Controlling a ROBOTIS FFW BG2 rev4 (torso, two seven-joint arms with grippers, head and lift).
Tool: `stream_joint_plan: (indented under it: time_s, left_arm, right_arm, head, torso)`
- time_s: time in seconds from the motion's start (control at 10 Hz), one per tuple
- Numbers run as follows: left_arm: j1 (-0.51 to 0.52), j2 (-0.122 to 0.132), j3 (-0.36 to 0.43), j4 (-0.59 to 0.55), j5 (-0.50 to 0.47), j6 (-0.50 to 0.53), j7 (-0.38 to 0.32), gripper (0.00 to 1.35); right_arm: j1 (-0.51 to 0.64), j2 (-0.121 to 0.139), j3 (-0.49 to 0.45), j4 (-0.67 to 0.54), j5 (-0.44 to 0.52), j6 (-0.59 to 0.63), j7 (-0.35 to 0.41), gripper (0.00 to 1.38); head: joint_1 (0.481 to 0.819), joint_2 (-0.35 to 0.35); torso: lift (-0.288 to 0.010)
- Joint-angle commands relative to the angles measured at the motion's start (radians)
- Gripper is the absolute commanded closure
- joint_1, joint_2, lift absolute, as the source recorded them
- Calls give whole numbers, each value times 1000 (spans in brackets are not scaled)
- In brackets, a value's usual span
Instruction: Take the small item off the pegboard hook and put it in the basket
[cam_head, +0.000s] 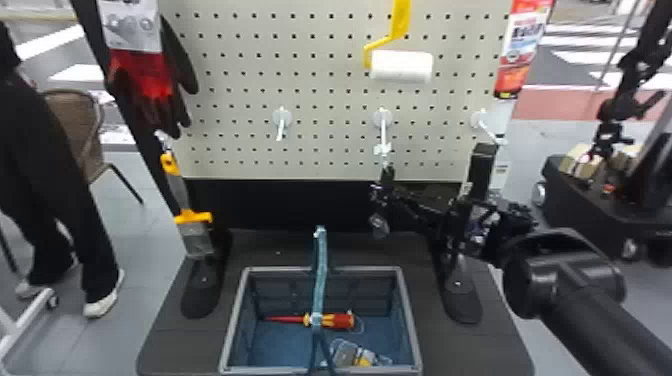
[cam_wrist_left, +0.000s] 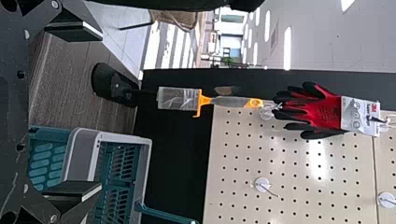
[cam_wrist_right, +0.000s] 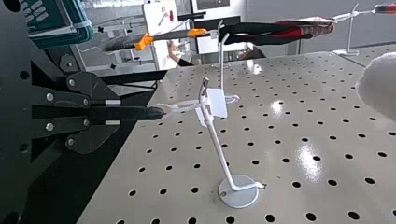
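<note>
Around the black end of the small item (cam_head: 387, 173), my right gripper (cam_head: 384, 189) is below the middle pegboard hook (cam_head: 383, 131). In the right wrist view the gripper (cam_wrist_right: 113, 112) is shut on the black item (cam_wrist_right: 147, 113), whose pale loop and white tag still hang at the tip of the hook (cam_wrist_right: 218, 147). The rest of the item hangs below the fingers. The basket (cam_head: 411, 320) stands below on the dark base, with its handle raised. My left gripper (cam_wrist_left: 86, 112) is open and holds nothing, with the basket (cam_wrist_left: 145, 172) beyond it.
A red screwdriver (cam_head: 337, 320) and a small package (cam_head: 355, 355) lie in the basket. Gloves (cam_head: 150, 85) and an orange-handled tool (cam_head: 192, 217) hang at the left. A white paint roller (cam_head: 401, 66) is above the middle hook; a red-and-white package (cam_head: 482, 170) hangs at the right.
</note>
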Motion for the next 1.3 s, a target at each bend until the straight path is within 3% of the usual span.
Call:
stream_joint_plan:
  time_s: [0.0,1.2]
  left_arm:
    - [0,-3,0,0,0,0,-1,174]
    - [6,-2,0,-2,6,0,-1,174]
  right_arm:
    - [2,0,0,-1,-1,0,0,1202]
    - [36,-15,-4,-107,-20,10,-3,1202]
  head:
    - [549,0]
    - [549,0]
  torso:
    - [-100]
    - [-100]
